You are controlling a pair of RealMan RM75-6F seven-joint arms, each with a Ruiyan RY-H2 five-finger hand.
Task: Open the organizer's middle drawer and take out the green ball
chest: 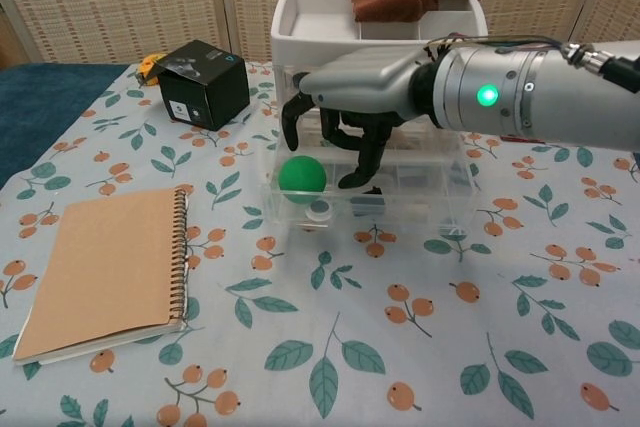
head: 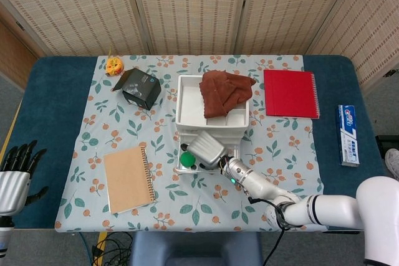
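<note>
The white organizer (head: 190,101) (chest: 310,12) stands mid-table with its clear middle drawer (chest: 440,202) pulled out toward me. The green ball (chest: 302,174) (head: 187,157) lies in the drawer's left end. My right hand (chest: 345,107) (head: 206,147) hovers over the drawer, fingers curled downward and apart, just above and right of the ball, holding nothing. Its fingertips (chest: 290,130) hang close to the ball without clear contact. My left hand (head: 15,172) hovers over the table's left edge, fingers spread, empty.
A brown cloth (head: 225,91) lies in the organizer's top tray. A tan notebook (chest: 110,267) lies at the front left, a black box (chest: 205,82) behind it. A red notebook (head: 290,93) and toothpaste box (head: 348,135) lie right. Small items (chest: 320,212) share the drawer.
</note>
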